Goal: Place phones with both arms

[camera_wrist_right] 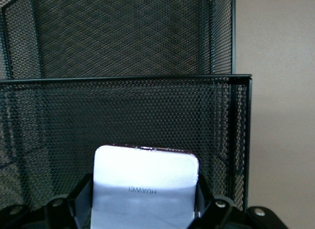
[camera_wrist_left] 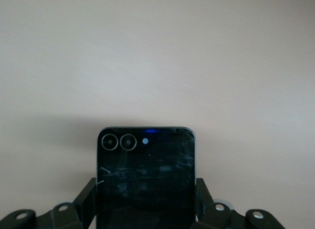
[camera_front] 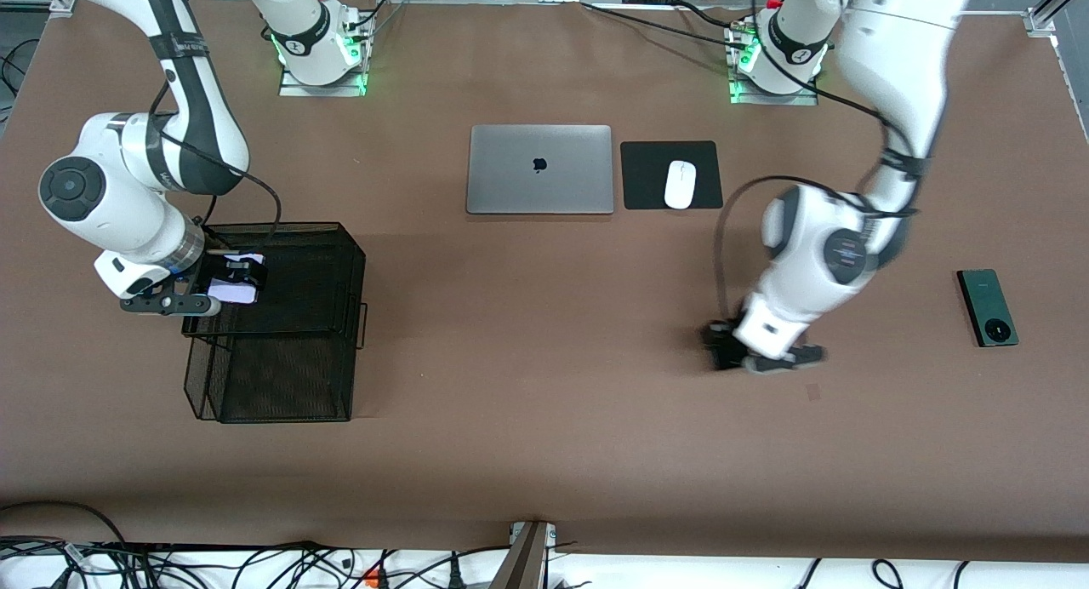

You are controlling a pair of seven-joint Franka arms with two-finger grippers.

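My right gripper (camera_front: 241, 274) is shut on the pale lilac phone (camera_front: 231, 292) and holds it over the black mesh basket (camera_front: 350, 257). In the right wrist view the lilac phone (camera_wrist_right: 146, 172) sits between the fingers of the gripper (camera_wrist_right: 146, 197), in front of the basket's mesh wall (camera_wrist_right: 123, 111). My left gripper (camera_front: 730, 351) is over bare table and is shut on the black phone (camera_wrist_left: 146, 175), held by its side edges in the gripper (camera_wrist_left: 146, 197). The dark green phone (camera_front: 987, 306) lies flat near the left arm's end of the table.
A shut silver laptop (camera_front: 539, 169) lies at the table's middle, toward the arm bases. Beside it a white mouse (camera_front: 680, 184) sits on a black pad (camera_front: 645, 176). Cables lie along the table edge nearest the front camera.
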